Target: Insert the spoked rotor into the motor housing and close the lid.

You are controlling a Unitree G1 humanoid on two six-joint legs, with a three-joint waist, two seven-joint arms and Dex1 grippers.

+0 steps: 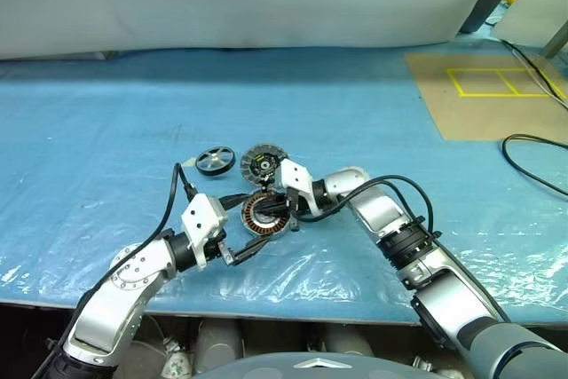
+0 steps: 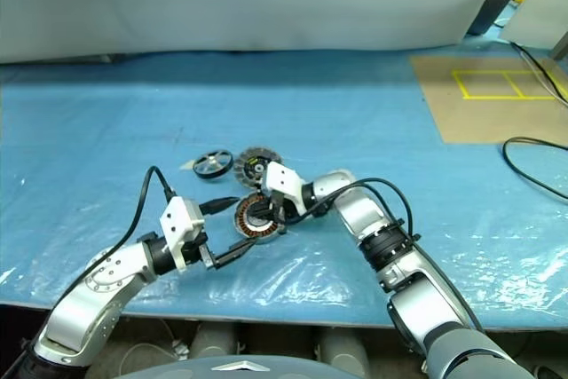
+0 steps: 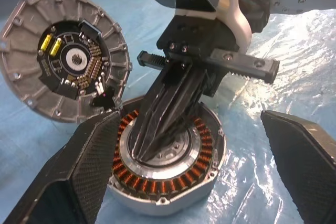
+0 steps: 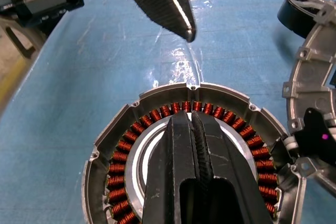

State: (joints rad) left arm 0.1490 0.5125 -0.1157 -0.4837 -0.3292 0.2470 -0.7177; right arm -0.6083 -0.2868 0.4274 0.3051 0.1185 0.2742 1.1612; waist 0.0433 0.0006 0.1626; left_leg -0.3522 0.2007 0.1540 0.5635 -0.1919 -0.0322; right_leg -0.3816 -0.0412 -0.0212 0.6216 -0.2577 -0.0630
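Steadying the housing (image 3: 168, 166): right gripper (image 4: 193, 129) pinched together, empty, on its centre; left gripper (image 3: 189, 171) spread wide. Next I fetch the rotor (image 1: 216, 161).

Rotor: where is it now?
The rotor lies on the blue table cover, left of the lid and beyond the housing.

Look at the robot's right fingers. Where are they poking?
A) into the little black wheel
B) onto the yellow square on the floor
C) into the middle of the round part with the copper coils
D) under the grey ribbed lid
C: the right fingers, pressed together, point down into the pale centre of the copper-coil housing, while the little black wheel and the grey lid lie apart on the blue sheet.
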